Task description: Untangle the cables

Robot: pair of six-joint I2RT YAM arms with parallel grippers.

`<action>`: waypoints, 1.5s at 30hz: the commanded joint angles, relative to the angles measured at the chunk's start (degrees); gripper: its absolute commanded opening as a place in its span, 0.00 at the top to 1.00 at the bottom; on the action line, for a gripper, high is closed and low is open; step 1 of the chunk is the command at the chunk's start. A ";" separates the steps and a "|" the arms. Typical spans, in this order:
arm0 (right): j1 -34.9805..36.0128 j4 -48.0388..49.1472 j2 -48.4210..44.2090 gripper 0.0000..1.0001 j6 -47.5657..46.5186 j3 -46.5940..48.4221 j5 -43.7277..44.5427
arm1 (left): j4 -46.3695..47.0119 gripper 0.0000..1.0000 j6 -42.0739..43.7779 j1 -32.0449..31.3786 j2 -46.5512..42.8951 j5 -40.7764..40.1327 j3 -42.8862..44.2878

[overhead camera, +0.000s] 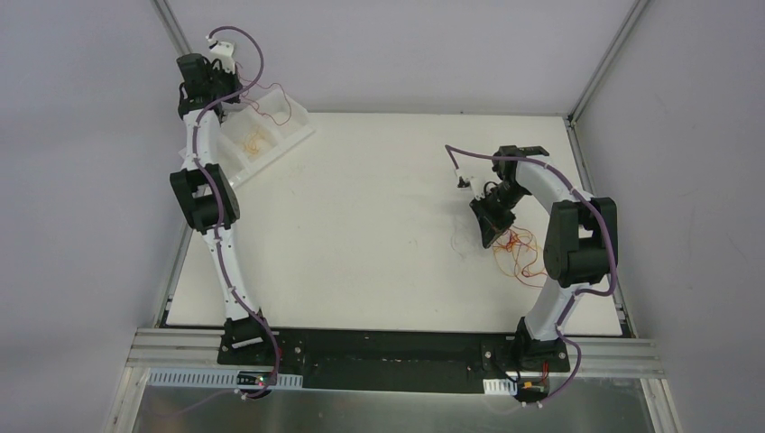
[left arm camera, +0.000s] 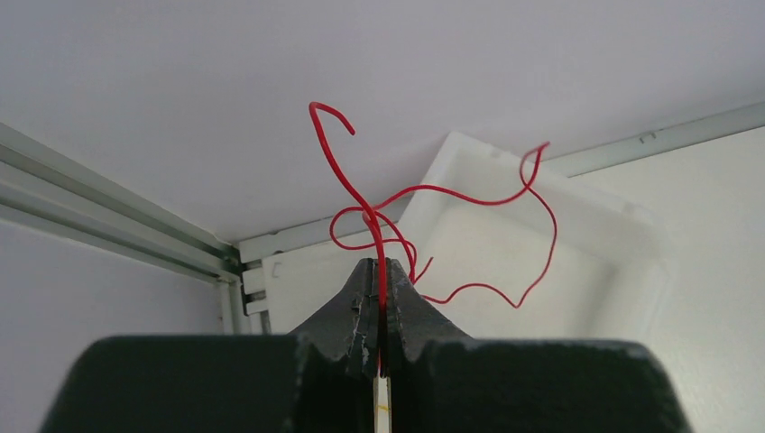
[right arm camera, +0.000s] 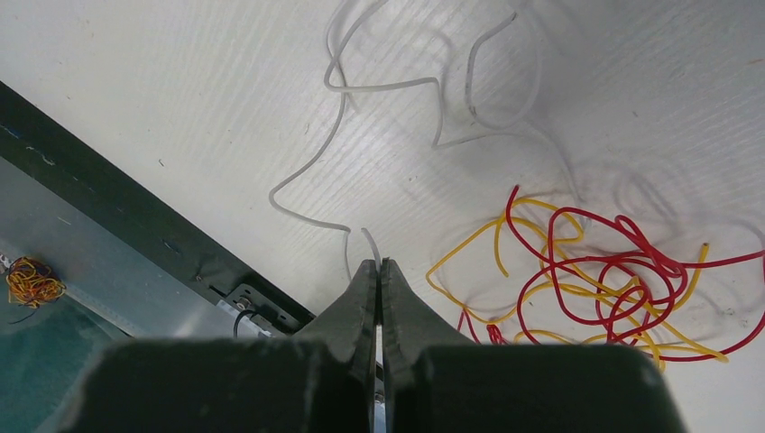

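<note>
At ten o'clock on the white worktop [overhead camera: 361, 225], above a white foam tray [left arm camera: 631, 216], the left end effector [left arm camera: 379, 271] is clenched on a thin red curly wire [left arm camera: 451, 194]. Toward four o'clock, the right end effector [right arm camera: 380, 266] is pressed closed at the end of a translucent wire [right arm camera: 388, 87]; whether it pinches that wire cannot be told. A red-and-yellow wire tangle [right arm camera: 613, 280] lies at its three o'clock.
</note>
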 commanded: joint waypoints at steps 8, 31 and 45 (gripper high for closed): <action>-0.64 -2.84 0.17 1.00 -0.57 1.74 0.17 | 0.23 1.00 4.57 -2.05 -1.37 8.05 -0.12; -2.45 -4.07 -1.03 1.00 -1.15 3.16 -3.62 | -2.99 0.46 -6.89 -6.87 -5.36 2.49 -6.52; -1.68 -4.15 -1.67 1.00 0.96 5.55 -8.13 | -5.47 0.33 -7.47 -4.40 -13.23 6.84 -11.76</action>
